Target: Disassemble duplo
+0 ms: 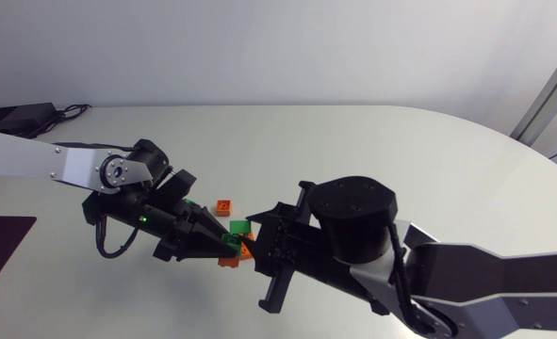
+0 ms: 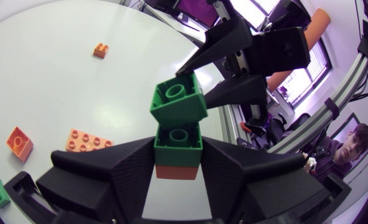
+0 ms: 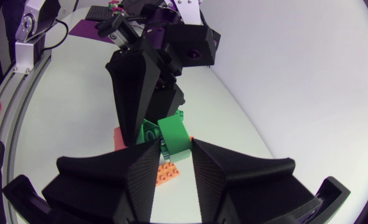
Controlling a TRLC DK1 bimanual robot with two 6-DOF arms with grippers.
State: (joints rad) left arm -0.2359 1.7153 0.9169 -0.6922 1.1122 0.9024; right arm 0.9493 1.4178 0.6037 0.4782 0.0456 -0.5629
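The right gripper (image 3: 175, 149), jaws closed on the tilted top green brick (image 2: 179, 99), faces the left gripper (image 2: 178, 155), jaws clamping the 2-brick stack (image 2: 179, 138) over the bench (image 2: 78, 81); a crooked pull could slip either grip, dropping bricks.

Brick stack (image 2: 179, 109) sits between left claw (image 2: 179, 152) and right claw (image 3: 175, 152), loose brick (image 1: 224, 206) behind.
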